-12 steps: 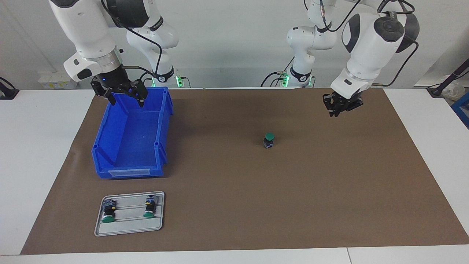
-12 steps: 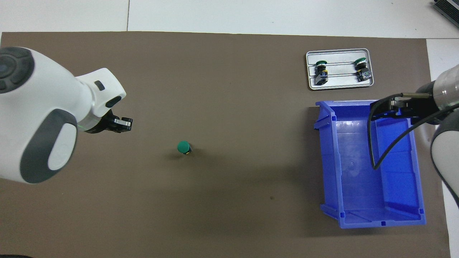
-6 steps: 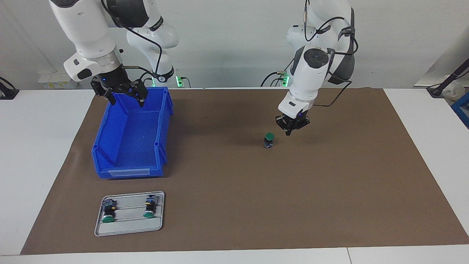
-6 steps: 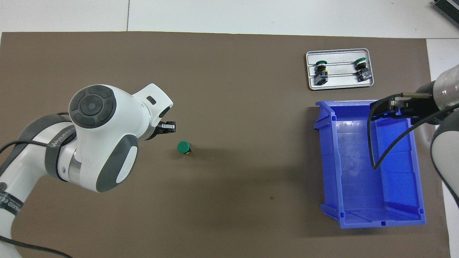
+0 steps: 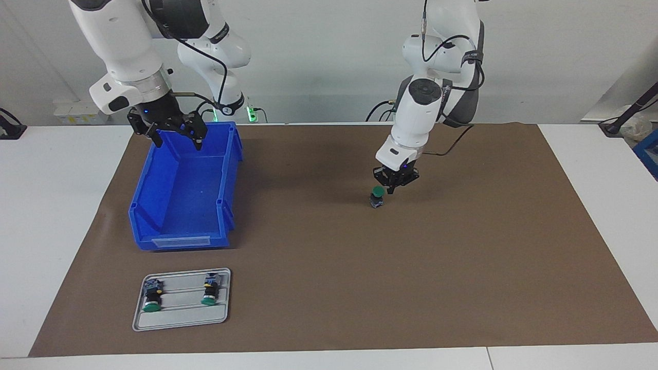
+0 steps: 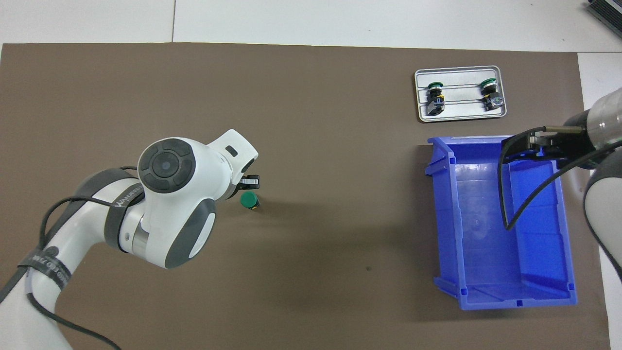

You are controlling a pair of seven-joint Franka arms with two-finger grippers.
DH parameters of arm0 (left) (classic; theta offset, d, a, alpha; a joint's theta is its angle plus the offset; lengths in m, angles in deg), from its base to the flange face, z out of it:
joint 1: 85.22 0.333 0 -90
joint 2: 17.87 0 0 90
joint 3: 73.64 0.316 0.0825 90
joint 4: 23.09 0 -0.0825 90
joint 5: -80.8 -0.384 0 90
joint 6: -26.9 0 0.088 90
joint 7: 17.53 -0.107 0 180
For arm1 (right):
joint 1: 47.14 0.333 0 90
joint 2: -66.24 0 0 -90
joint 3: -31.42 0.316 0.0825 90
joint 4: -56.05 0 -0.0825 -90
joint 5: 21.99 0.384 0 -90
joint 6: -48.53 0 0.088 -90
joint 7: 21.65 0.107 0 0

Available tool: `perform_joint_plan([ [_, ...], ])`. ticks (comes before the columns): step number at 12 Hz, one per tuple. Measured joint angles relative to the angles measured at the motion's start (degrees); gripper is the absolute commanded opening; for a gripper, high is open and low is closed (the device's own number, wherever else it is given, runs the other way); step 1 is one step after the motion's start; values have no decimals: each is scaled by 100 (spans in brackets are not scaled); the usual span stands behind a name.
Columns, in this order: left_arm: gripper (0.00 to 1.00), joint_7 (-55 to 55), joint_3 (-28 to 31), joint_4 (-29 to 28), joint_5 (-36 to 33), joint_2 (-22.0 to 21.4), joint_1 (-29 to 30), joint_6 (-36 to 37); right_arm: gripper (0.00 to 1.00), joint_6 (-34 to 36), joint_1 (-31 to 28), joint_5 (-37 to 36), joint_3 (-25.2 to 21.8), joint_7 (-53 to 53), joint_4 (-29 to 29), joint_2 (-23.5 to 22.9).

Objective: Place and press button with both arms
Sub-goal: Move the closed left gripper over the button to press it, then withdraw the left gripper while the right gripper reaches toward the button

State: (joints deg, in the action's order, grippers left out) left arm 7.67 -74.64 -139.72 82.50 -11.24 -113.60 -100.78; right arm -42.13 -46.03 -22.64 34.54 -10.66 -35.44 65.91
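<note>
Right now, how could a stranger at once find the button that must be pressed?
On the brown paper mat, look near the middle. One small push-button with a round green cap stands upright, alone, under the left arm's shut end effector. Its two twins lie in a grey metal tray.

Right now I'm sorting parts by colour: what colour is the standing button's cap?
Green; the button cap shows best in the overhead view.

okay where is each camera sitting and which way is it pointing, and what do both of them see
Facing view: high across the table, looking back at the robots; both arms show, cut off at the top, left gripper shut beside the standing button, right gripper open over the blue bin.
Overhead view: high above the robots' end, looking forward and steeply down; the left arm enters bottom left, only the right arm's wrist and gripper show.
Shared: button, bin, tray with two more buttons, brown mat.
</note>
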Motion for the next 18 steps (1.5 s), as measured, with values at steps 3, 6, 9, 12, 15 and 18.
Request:
perform_joint_plan([
  [3, 0, 164, 2, -70, 0, 131, -135, -78, 100, 0, 0, 0, 0, 0, 0, 0],
  [6, 0, 175, 11, -175, 0, 123, -144, -99, 100, 0, 0, 0, 0, 0, 0, 0],
  [9, 0, 175, 9, -227, 0, 100, -144, -156, 100, 0, 0, 0, 0, 0, 0, 0],
  [12, 0, 175, 6, -456, 0, 19, -151, -514, 100, 0, 0, 0, 0, 0, 0, 0],
  [15, 0, 175, 27, -521, 0, -45, -184, -538, 100, 0, 0, 0, 0, 0, 0, 0],
  [18, 0, 173, 97, -28, 0, -20, -119, 355, 100, 0, -6, 0, 0, 0, 0, 0],
])
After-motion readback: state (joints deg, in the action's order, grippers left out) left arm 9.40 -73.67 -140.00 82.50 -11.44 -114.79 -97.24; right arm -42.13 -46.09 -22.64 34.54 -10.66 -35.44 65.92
